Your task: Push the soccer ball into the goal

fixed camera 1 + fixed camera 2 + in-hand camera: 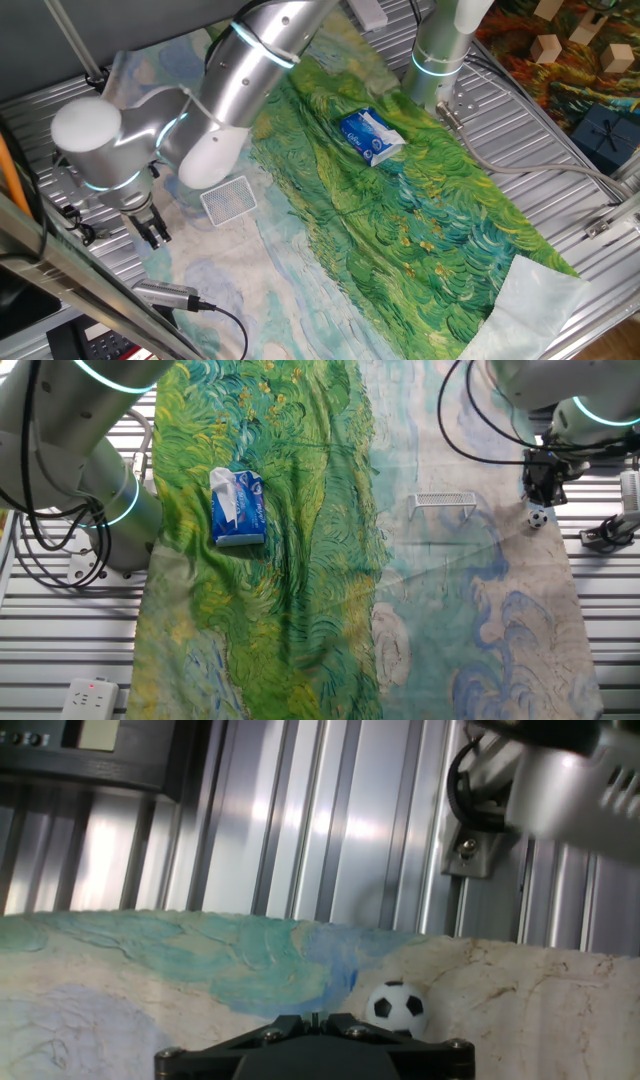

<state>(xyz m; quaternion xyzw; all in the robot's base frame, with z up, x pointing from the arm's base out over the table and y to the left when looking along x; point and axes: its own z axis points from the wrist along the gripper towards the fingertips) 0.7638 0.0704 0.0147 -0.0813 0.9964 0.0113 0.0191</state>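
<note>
One blue-and-white packet lies far left on the painted cloth; one goal stands right of centre; one soccer ball sits near the cloth's right edge, well right of the goal. One gripper hangs just beside the ball, on its far side, fingers pressed together, grasping nothing; contact unclear.

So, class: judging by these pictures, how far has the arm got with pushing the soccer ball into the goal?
Done: the gripper has been brought right beside the soccer ball, near the cloth's edge. In hand: lining up the push; the hand view shows the ball just past the fingertips, and contact can't be judged. Left: the whole push, since the ball sits well apart from the goal, which holds nothing.
</note>
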